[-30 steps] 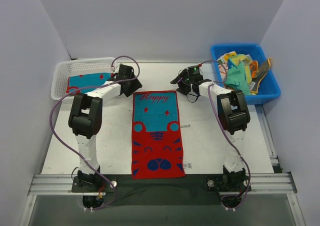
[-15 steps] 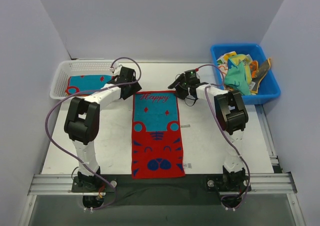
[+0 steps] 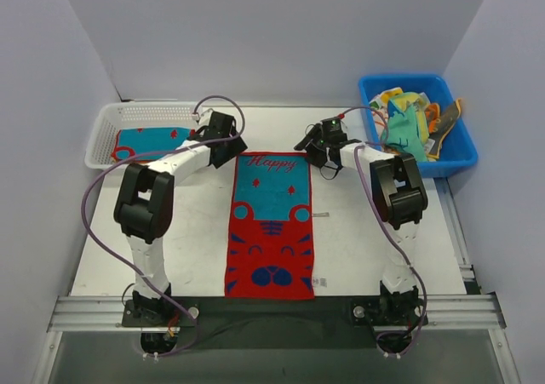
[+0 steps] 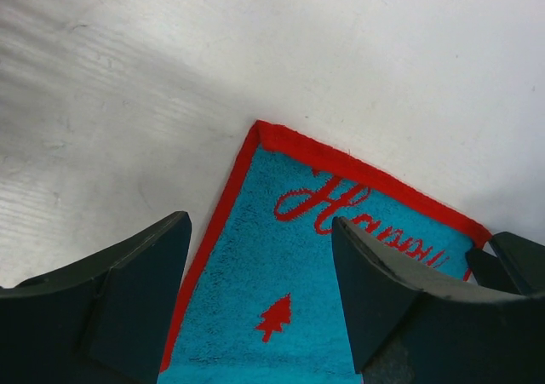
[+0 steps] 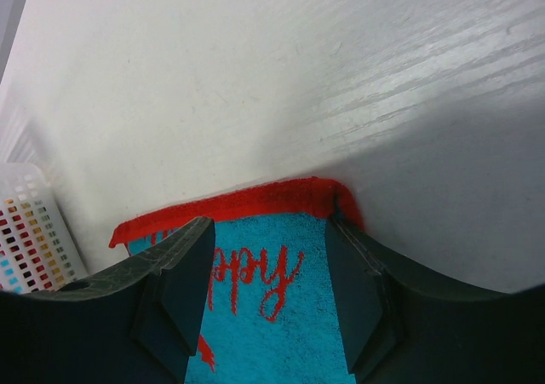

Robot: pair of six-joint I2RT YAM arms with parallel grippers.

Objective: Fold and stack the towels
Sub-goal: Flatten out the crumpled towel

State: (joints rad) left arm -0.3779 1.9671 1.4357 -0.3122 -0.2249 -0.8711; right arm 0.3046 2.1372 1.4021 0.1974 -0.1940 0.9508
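Note:
A red-and-teal towel (image 3: 271, 222) with "Happy" lettering lies flat and unfolded in the middle of the table, slightly skewed. My left gripper (image 3: 228, 151) hangs low over its far-left corner. In the left wrist view the left gripper (image 4: 260, 295) is open, and the towel's corner (image 4: 255, 256) lies flat between the fingers. My right gripper (image 3: 317, 156) is at the far-right corner. In the right wrist view the right gripper (image 5: 268, 303) is open and straddles that corner of the towel (image 5: 272, 333). A folded teal-and-red towel (image 3: 149, 137) rests in the white basket.
The white mesh basket (image 3: 102, 116) stands at the far left and also shows in the right wrist view as the basket (image 5: 34, 231). A blue bin (image 3: 451, 164) at the far right holds a heap of crumpled towels (image 3: 409, 120). A metal rail (image 3: 272, 312) runs along the near edge.
The towel's far end has shifted to the right, leaving it a little skewed. Both grippers moved right with it, and the left jaws have spread wider.

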